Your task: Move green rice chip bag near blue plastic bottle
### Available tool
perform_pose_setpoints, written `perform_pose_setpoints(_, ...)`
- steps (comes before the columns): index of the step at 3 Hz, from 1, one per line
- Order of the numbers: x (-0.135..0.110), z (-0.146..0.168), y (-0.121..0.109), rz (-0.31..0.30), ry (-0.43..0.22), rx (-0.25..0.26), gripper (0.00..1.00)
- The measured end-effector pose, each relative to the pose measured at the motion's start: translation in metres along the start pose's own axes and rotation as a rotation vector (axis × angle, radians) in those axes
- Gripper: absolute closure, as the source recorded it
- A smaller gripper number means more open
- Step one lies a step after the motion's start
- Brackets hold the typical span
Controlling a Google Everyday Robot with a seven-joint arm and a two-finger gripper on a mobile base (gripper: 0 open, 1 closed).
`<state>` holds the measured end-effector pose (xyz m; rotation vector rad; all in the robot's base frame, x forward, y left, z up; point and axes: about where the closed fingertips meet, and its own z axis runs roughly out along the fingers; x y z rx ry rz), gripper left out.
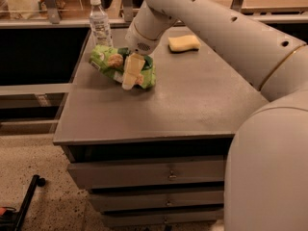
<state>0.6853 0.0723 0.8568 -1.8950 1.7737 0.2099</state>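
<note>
The green rice chip bag (pixel 111 61) lies crinkled on the left rear part of the grey table (pixel 192 105). The blue plastic bottle (pixel 99 23), clear with a white cap, stands upright at the table's back left corner, a short way behind and left of the bag. My gripper (pixel 130 73) reaches down from the white arm onto the bag's right half. One cream finger (pixel 132 70) shows in front of the bag and the other is hidden behind it. The gripper is open at the bag.
A yellow sponge (pixel 184 43) lies at the back of the table, right of the arm. My white arm (pixel 226 28) crosses the table's right rear. Drawers (pixel 168 174) sit below the tabletop. A dark shelf edge (pixel 29 88) runs on the left.
</note>
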Motion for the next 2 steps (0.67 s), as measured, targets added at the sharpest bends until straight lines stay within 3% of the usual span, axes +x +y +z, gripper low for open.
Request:
perform_pose_setpoints(1, 0.0049, -0.0387, -0.0167, 0.005, -0.004, 0.026, 0.0)
perform_pose_setpoints(2, 0.0049, -0.0386, -0.0167, 0.005, -0.004, 0.025, 0.0)
